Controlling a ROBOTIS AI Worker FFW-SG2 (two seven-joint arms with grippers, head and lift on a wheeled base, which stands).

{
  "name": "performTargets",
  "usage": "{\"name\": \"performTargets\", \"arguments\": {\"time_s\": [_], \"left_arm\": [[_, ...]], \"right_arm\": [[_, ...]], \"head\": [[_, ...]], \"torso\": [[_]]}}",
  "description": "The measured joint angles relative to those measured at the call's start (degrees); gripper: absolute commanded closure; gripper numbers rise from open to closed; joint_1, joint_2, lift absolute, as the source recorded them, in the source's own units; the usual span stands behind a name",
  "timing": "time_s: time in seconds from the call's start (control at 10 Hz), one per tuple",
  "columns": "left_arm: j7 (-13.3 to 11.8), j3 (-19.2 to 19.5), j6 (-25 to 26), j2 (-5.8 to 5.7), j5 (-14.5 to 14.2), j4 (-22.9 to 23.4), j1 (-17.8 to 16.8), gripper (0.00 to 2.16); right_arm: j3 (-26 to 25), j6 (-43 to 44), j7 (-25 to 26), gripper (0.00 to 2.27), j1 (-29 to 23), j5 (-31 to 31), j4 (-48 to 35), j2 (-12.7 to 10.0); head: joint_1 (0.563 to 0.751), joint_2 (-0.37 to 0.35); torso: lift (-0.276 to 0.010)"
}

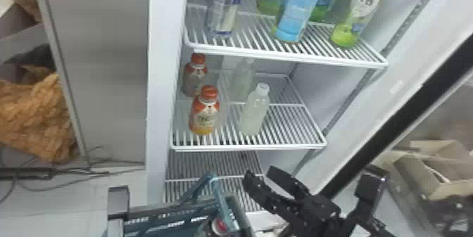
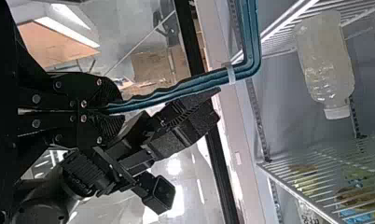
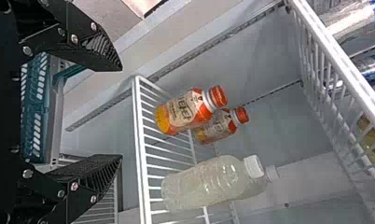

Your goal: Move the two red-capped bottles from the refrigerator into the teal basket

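Two red-capped bottles, the front one (image 1: 205, 115) and the rear one (image 1: 194, 78), stand upright at the left of the refrigerator's middle shelf (image 1: 246, 146). Below and right of them is my right gripper (image 1: 258, 175), open; in the right wrist view the open right gripper (image 3: 120, 112) is apart from the front bottle (image 3: 181, 113) and rear bottle (image 3: 216, 128). The teal basket (image 1: 169, 215) is low in front of the refrigerator. In the left wrist view my left gripper (image 2: 113, 110) is shut on the basket's teal handle (image 2: 176, 91).
Two white-capped clear bottles, one nearer (image 1: 254, 113) and one behind (image 1: 241, 78), stand right of the red-capped pair. The upper shelf (image 1: 281, 56) holds taller bottles and a can (image 1: 223, 7). A round red-topped item (image 1: 220, 225) lies within the basket. Refrigerator walls flank the shelves.
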State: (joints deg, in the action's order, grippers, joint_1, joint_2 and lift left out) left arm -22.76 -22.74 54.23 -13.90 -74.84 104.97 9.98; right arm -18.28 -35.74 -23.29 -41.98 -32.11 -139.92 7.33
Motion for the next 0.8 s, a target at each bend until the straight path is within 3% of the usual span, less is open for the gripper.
{"name": "performTargets", "arguments": {"time_s": [0.2, 0.8], "left_arm": [[0.0, 0.0, -0.09, 0.01, -0.05, 0.0, 0.0, 1.13], [0.0, -0.1, -0.1, 0.19, -0.11, 0.0, 0.14, 1.13]], "right_arm": [[0.0, 6.12, 1.35, 0.39, -0.93, 1.12, -0.19, -0.51], [3.34, 37.93, 8.02, 0.39, -3.42, 6.28, 4.3, -2.74]], "head": [[0.695, -0.35], [0.695, -0.35]], "torso": [[-0.228], [-0.228]]}}
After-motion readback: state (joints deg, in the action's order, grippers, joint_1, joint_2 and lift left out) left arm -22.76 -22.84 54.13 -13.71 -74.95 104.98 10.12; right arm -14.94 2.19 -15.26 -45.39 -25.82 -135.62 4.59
